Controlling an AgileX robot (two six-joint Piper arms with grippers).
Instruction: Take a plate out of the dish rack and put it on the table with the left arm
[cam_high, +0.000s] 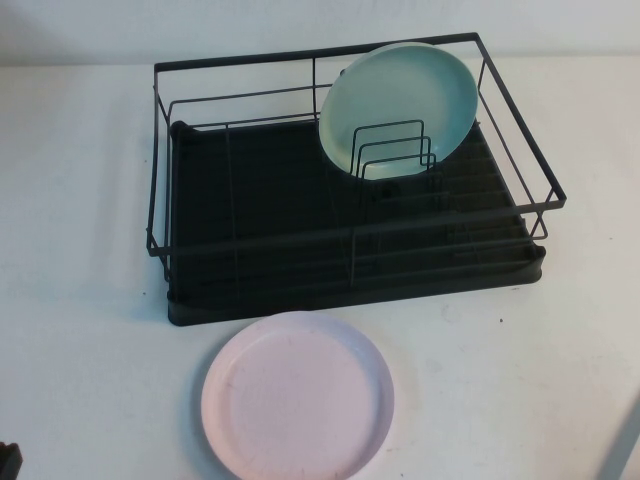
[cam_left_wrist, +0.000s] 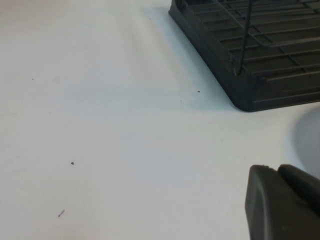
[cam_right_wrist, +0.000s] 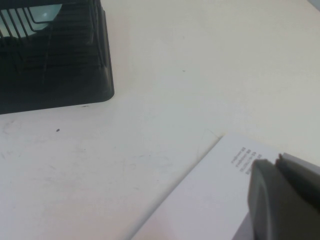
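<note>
The pale pink plate (cam_high: 297, 395) lies flat on the white table (cam_high: 80, 200), just in front of the black dish rack (cam_high: 350, 270); its edge shows in the left wrist view (cam_left_wrist: 311, 136). My left gripper (cam_left_wrist: 275, 169) is shut and empty, low over the table to the left of the plate and apart from it. Only a dark corner of it shows in the high view (cam_high: 8, 462). My right gripper (cam_right_wrist: 275, 160) is shut and empty, to the right of the rack.
A light teal plate (cam_high: 400, 105) stands upright against the wire dividers at the rack's back right. The rack's front corners show in the left wrist view (cam_left_wrist: 260, 60) and the right wrist view (cam_right_wrist: 55, 65). A white printed sheet (cam_right_wrist: 210, 200) lies under the right gripper.
</note>
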